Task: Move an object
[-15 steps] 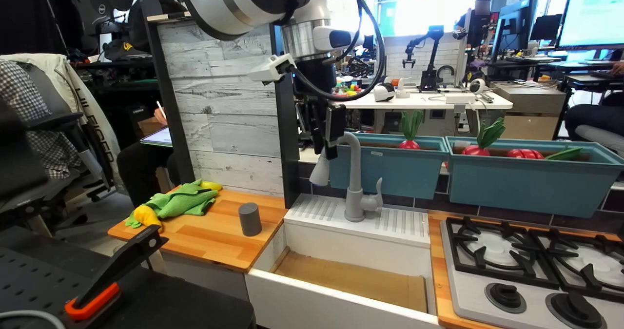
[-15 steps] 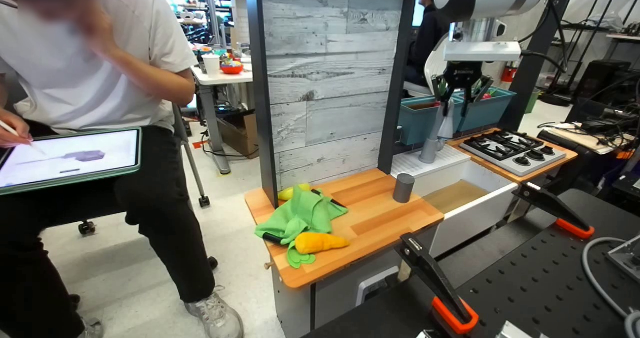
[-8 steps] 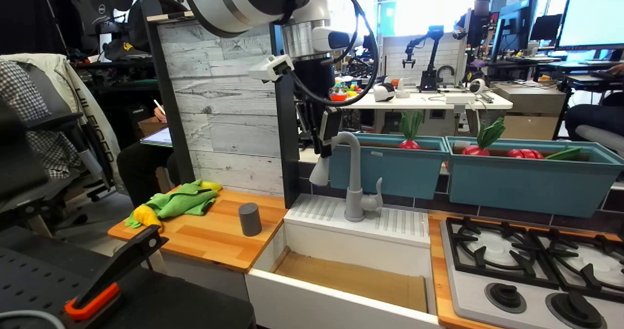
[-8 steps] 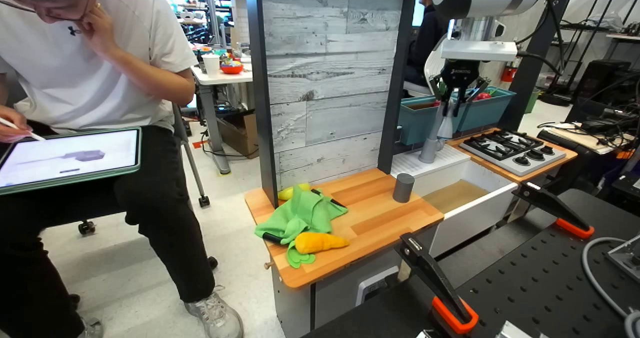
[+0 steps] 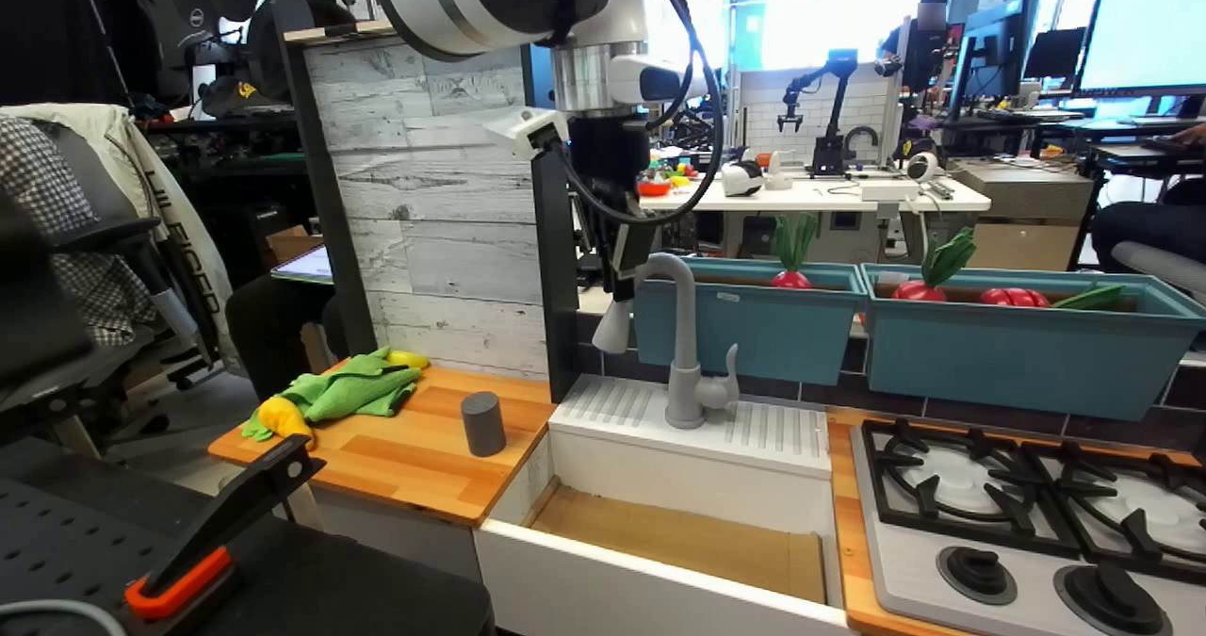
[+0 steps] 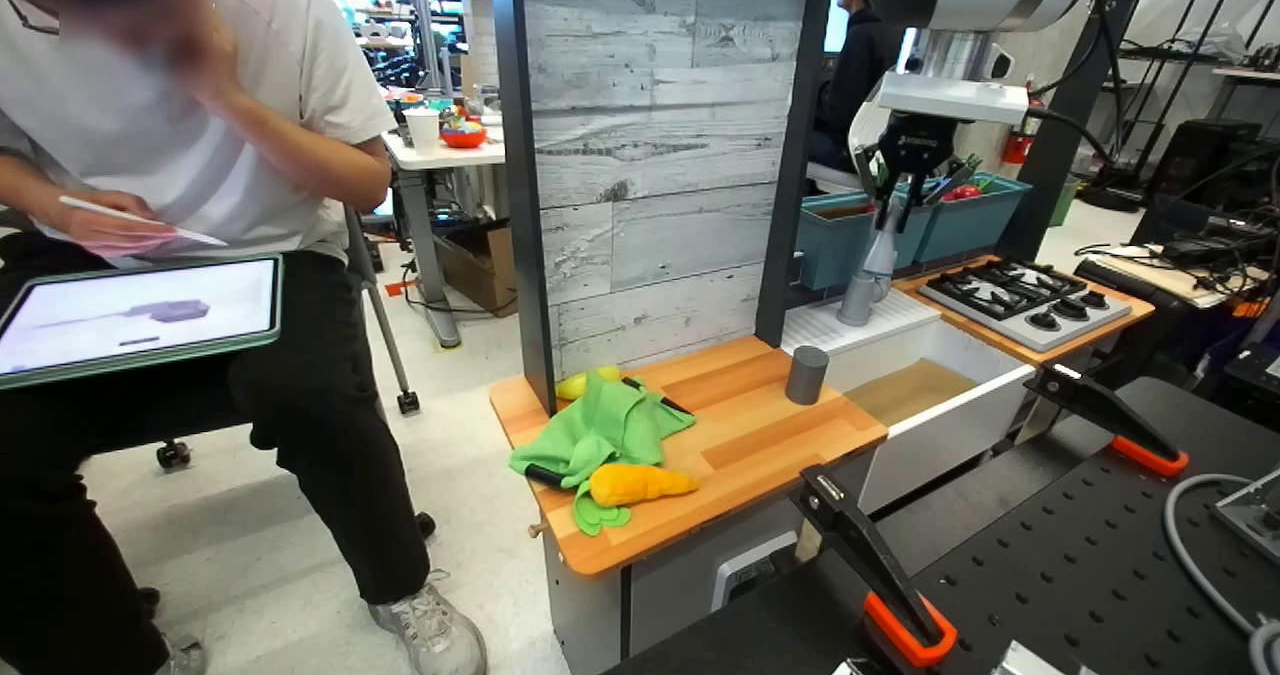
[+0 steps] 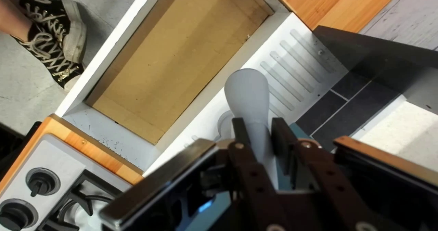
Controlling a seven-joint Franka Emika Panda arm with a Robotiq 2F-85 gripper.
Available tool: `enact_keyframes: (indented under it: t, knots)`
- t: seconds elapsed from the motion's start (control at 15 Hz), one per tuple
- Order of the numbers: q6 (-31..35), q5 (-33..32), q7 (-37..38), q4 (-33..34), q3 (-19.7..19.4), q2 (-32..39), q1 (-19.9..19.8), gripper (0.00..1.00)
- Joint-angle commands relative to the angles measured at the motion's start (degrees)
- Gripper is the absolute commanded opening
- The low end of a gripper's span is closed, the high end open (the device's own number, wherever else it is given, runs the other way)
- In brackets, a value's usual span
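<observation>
The grey faucet [image 5: 686, 353] stands upright at the back of the white sink, with its spout curving over and its spray head [image 5: 612, 328] hanging down. It also shows in an exterior view [image 6: 880, 260]. My gripper [image 5: 622, 283] points down at the spout, just above the spray head. In the wrist view the gripper [image 7: 258, 125] has one pad on each side of the faucet's spray head [image 7: 248, 90] neck, and the pads appear to press on it. The gripper also shows closed round the spout top in an exterior view [image 6: 888, 217].
A grey cylinder [image 5: 483, 424], a green cloth [image 6: 610, 425] and an orange carrot [image 6: 640, 483] lie on the wooden counter [image 6: 740, 455]. The sink [image 5: 678, 537] is below. A stove [image 5: 961, 504], teal planters [image 5: 754, 325] and a wood-look panel [image 5: 443, 203] stand close around.
The gripper fingers have drawn together round the faucet's neck, and the gripper has turned and moved sideways slightly. The faucet's spout and spray head have shifted a little with it.
</observation>
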Motion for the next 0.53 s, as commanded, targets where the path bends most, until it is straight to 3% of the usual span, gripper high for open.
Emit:
enact_keyframes:
  t: [0.0, 0.47]
  knots:
    - [-0.2, 3.4, -1.6, 7.0, 2.6, 5.7, -1.2, 0.06]
    - [-4.1, 3.0, -1.3, 12.5, 2.5, 8.6, -1.1, 0.06]
